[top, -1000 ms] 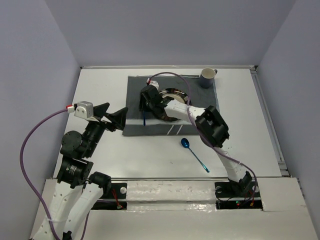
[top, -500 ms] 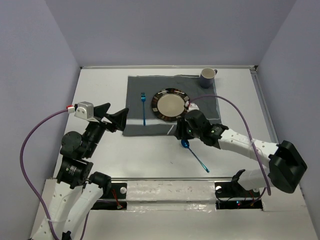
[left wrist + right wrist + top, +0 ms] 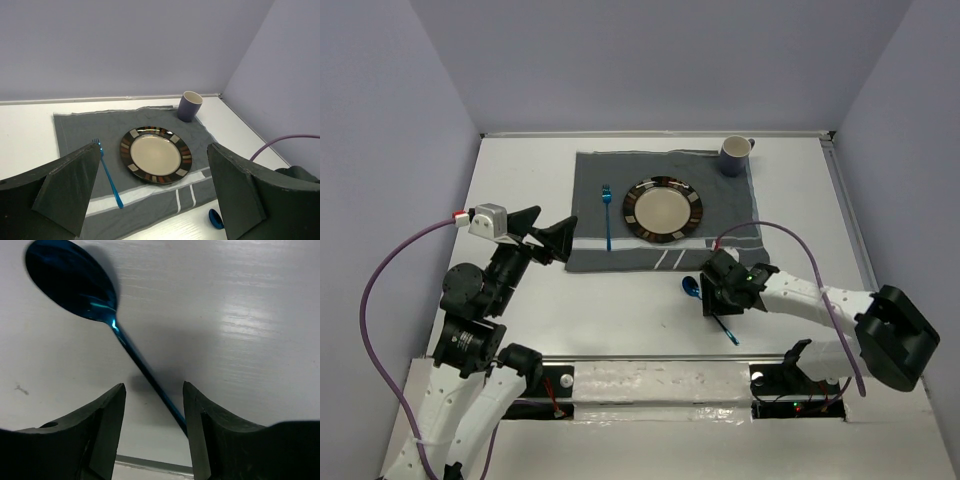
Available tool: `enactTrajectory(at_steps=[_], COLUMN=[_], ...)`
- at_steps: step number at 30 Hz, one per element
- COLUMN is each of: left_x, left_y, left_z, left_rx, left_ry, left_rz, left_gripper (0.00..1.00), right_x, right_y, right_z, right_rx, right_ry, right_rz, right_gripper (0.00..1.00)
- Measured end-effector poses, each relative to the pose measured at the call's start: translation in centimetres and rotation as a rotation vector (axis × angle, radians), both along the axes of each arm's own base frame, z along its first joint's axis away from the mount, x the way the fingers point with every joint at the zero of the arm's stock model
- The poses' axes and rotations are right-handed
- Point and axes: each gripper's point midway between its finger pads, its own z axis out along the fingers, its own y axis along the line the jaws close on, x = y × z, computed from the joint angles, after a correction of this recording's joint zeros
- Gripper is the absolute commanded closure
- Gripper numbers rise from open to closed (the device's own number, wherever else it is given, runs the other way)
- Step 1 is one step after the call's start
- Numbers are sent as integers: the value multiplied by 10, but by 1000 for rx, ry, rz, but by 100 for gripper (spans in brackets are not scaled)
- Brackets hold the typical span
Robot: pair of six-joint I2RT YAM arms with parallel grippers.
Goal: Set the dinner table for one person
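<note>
Right end effector (image 3: 154,389) lower, table (image 3: 620,310) beneath

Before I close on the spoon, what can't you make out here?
Right wrist: spoon handle's end hidden behind the right fingers; whether they touch the dinner table unclear.
Top view: those fingers cover the mid-handle.
Left wrist: only the spoon's bowl shows, at the bottom edge.

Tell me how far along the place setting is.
Done: plate and fork lie on the placemat, mug at its far corner. In hand: the open right gripper straddles the spoon without gripping it. Left: the spoon lies on the bare dinner table off the mat and probably goes beside the plate.
</note>
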Motion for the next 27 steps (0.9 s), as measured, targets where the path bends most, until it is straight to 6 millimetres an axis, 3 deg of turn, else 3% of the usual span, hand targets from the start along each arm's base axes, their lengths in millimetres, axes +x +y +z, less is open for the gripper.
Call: enactTrajectory(at_steps=[4, 12, 20, 24, 27], left_x=[0, 0, 0, 0, 2], left_y=[0, 0, -1, -1, -1], left_z=[0, 0, 0, -1, -2], left_rx=[0, 0, 0, 1, 3], left_ry=[0, 0, 0, 2, 7], left_rz=[0, -2, -4, -4, -2], left_gripper=[1, 1, 1, 1, 1], right_x=[1, 5, 0, -5, 9], right_y=[-3, 7, 14, 20, 23], right_z=[-10, -14, -8, 19, 52], right_rx=[-55, -119, -98, -28, 2], right_ry=[31, 48, 54, 13, -65], right_rz=[9, 67, 96, 133, 140], right_gripper=[57, 100, 100, 100, 100])
